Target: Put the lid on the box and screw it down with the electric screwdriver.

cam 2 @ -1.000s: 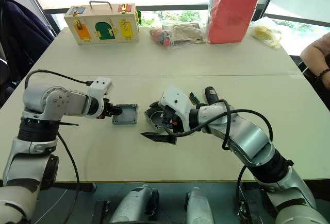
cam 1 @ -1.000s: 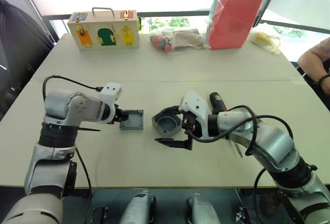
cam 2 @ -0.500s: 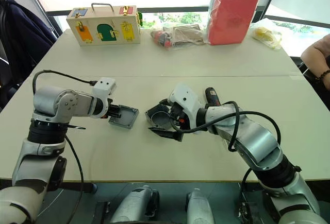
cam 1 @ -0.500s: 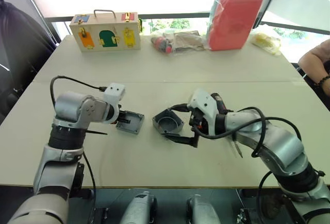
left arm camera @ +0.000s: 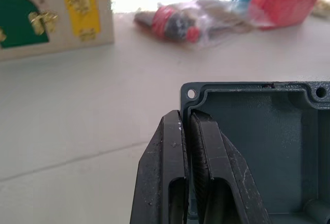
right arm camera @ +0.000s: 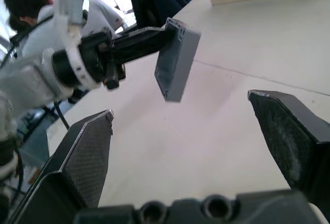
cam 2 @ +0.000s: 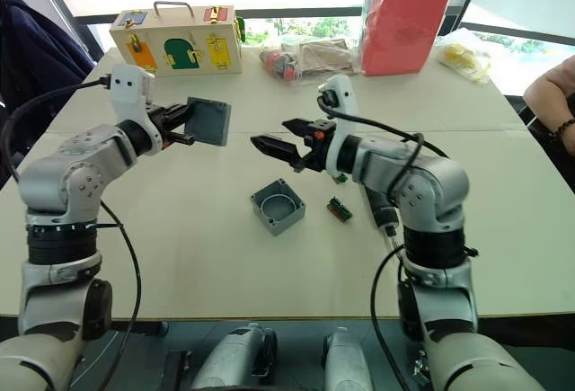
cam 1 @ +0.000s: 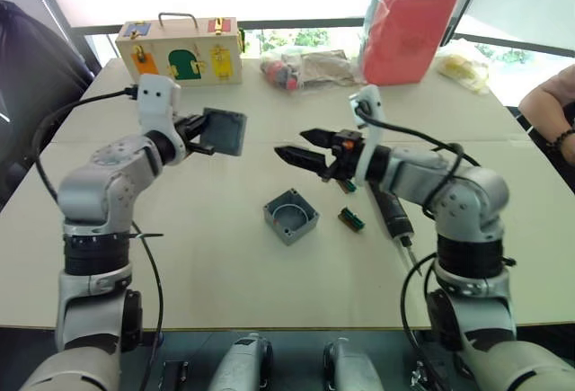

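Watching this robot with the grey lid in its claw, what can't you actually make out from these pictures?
- The lid: left wrist view cuts off its far side; the left claw covers one edge.
- The electric screwdriver: the right arm hides its upper end in the eye views.
- The box: its inside is too small to see screw holes.
- The small green block: too small to identify.

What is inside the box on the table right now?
The box sits open side up on the table, with no lid on it. Its grey floor and inner walls show, with a round moulded ring; no loose part is visible inside. The near wall hides a strip of the floor.
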You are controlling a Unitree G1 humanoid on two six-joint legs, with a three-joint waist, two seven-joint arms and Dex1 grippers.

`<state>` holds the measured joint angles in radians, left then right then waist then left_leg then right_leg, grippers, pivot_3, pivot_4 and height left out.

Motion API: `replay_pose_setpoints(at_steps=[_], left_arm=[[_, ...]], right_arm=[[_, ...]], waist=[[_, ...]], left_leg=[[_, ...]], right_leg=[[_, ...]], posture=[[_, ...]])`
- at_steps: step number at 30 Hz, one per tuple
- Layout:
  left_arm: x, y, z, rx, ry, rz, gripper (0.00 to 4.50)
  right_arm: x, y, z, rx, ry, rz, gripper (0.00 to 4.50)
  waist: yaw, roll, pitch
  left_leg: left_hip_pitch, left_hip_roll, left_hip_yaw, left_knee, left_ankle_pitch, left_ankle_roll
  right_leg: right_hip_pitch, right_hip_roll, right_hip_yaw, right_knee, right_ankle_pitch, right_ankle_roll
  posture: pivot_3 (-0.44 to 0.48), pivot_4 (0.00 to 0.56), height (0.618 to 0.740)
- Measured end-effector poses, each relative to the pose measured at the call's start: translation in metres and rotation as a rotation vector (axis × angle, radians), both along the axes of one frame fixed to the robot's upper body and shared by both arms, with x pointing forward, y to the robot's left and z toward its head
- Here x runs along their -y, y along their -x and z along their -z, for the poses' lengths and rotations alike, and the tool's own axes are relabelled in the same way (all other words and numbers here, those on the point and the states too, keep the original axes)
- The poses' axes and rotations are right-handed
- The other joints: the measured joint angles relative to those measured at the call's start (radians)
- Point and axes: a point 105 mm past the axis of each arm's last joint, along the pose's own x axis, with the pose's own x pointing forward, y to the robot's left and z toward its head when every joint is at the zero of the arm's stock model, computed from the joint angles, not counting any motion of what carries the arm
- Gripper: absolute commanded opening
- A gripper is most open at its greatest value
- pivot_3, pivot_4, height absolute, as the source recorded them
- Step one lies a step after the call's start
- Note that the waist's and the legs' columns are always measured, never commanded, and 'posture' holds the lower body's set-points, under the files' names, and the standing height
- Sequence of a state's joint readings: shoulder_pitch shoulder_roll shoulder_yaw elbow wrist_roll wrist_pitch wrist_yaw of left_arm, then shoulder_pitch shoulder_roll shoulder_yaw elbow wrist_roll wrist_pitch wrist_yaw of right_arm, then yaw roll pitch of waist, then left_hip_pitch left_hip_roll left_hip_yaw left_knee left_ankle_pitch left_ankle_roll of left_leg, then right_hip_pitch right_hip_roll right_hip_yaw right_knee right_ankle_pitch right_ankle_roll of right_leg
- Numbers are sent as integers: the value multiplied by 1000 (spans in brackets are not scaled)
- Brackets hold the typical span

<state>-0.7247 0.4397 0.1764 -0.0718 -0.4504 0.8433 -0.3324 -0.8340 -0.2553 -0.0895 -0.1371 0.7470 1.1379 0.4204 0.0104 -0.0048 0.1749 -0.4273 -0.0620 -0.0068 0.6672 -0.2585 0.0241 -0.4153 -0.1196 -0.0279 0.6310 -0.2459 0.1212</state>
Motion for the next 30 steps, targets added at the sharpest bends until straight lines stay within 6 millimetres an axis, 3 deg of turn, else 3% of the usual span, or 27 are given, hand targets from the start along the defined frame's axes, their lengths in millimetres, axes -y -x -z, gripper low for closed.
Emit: replay_pose_setpoints(at_steps=[8,18,22,25,29,30], left_arm=[[32,-2,-16,106,56,109,31],[41,1,-17,110,72,157,31],[42,1,-17,108,77,165,0],[42,2,-16,103,79,174,0],[44,3,-17,104,88,190,0],[44,4,-18,108,88,192,0]], right_arm=[[-8,-14,6,-100,-56,19,4500],[-4,-18,-2,-118,-144,57,4500],[-4,-17,-2,-121,-151,54,3567],[-7,-16,-2,-125,-158,47,2533],[-6,-17,0,-135,-171,52,768],[-5,-17,1,-137,-172,56,554]], waist=[[-4,0,0],[-23,0,0],[-24,0,0],[-24,0,0],[-23,0,0],[-23,0,0]], left_leg=[[0,0,1,-1,1,-1],[0,1,1,-2,1,-1],[0,1,1,-2,1,-1],[0,1,1,-2,1,-1],[0,1,1,-2,1,-1],[0,1,1,-2,1,-1]], right_leg=[[-1,1,0,1,0,0],[-2,1,1,2,0,0],[-2,2,1,2,0,0],[-2,2,1,2,0,0],[-2,2,1,2,0,0],[-2,2,1,2,0,0]], posture=[[0,150,740],[0,150,740],[0,150,740],[0,150,740],[0,150,740],[0,150,740]])
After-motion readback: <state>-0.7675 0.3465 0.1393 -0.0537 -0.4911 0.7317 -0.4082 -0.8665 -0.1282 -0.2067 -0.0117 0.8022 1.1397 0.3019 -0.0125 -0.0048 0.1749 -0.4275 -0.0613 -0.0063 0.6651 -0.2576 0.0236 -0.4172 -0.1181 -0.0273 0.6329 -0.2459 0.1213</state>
